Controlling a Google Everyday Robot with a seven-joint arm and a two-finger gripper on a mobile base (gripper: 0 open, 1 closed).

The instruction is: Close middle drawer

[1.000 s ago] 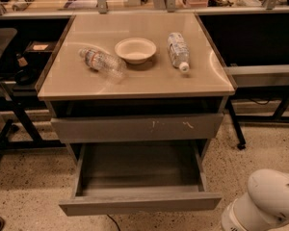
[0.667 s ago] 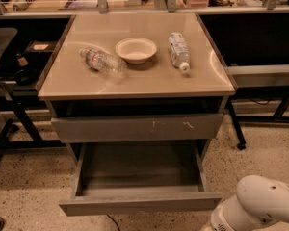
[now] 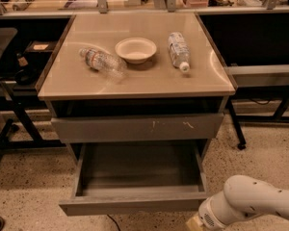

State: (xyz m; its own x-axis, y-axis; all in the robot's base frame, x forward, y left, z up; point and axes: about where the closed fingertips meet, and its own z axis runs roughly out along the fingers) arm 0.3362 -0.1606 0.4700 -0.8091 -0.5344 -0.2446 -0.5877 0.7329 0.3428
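The middle drawer (image 3: 135, 203) is pulled far out of the grey cabinet. Its plain grey front faces me and its shallow grey box (image 3: 139, 165) is empty. Above it is the drawer front with white scratch marks (image 3: 139, 127), pushed in. My white arm (image 3: 250, 203) comes in from the bottom right. My gripper (image 3: 193, 223) is at the bottom edge, just below and left of the open drawer's front right corner, mostly cut off by the frame.
On the cabinet top (image 3: 149, 83) lie a clear bottle (image 3: 101, 61), a white bowl (image 3: 136, 49) and a second bottle (image 3: 178, 51). Dark table frames and legs stand at left (image 3: 19, 114) and right (image 3: 260, 76). The floor is speckled.
My arm has moved left and further into view, past the open drawer's front right corner. The drawer has not moved.
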